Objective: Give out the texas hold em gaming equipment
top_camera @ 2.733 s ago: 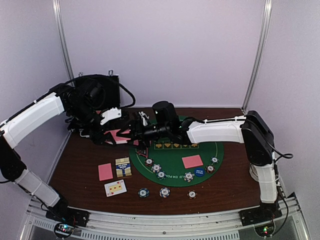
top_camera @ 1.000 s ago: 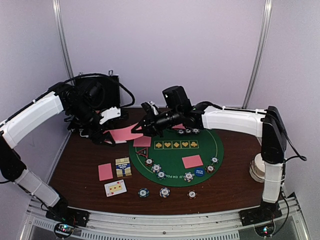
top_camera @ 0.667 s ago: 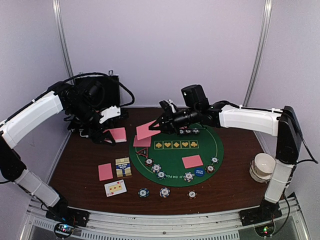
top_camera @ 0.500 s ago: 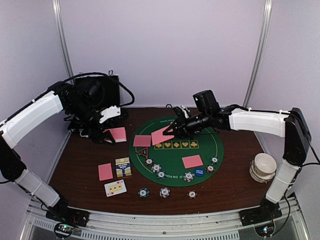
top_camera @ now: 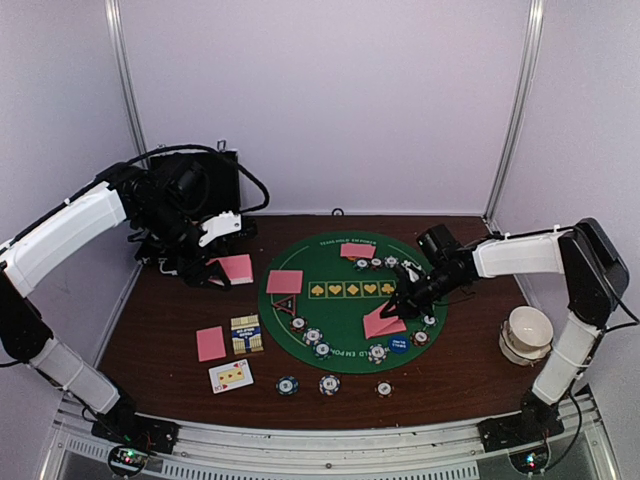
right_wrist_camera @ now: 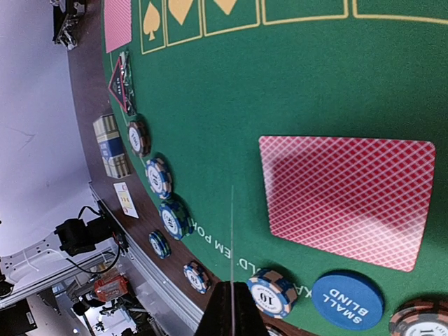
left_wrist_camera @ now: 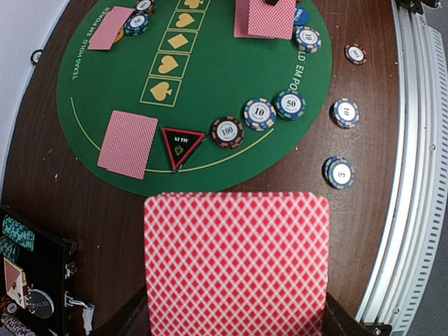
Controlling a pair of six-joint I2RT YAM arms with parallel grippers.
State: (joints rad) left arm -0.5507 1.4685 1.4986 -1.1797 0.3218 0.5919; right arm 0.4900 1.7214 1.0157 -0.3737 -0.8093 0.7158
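The left hand [top_camera: 208,269] grips a deck of pink-backed cards [left_wrist_camera: 236,262] that hides its fingers — the right hand [top_camera: 403,303] grips a single card [right_wrist_camera: 232,252], edge-on, barely a line.

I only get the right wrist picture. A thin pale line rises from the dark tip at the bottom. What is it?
Observer: A pink-backed card seen edge-on, pinched in the right gripper above the face-down card on the green mat.
Operator: Is the other arm busy?
Observer: The left gripper holds a deck of pink-backed cards over bare table left of the mat.
Operator: Anything else nearby?
Observer: A white cup stands near the table's right edge.
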